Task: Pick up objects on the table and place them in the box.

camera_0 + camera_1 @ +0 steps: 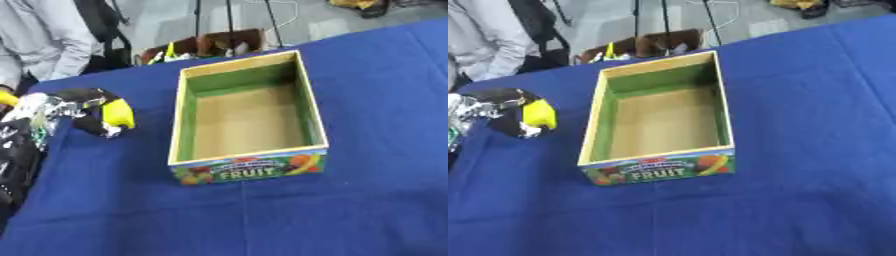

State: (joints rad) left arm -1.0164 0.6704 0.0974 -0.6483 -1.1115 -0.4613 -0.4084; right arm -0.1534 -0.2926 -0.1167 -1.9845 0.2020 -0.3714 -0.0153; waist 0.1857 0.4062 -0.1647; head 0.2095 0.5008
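Observation:
A wooden box (249, 169) with green inner walls and a "FRUIT" label on its front stands in the middle of the blue table, and nothing lies inside it. To the box's left, my left hand (80, 107), black and silver, comes in from the left edge with its fingers curled round a yellow object (117, 113). The hand and object sit a short way off the box's left wall, just above the cloth. My right hand shows in neither view.
The blue cloth (350, 210) covers the table in front and to the right of the box. Beyond the far edge are a brown carton (214, 44) with small items, stand legs, and a person in grey (44, 40) at the top left.

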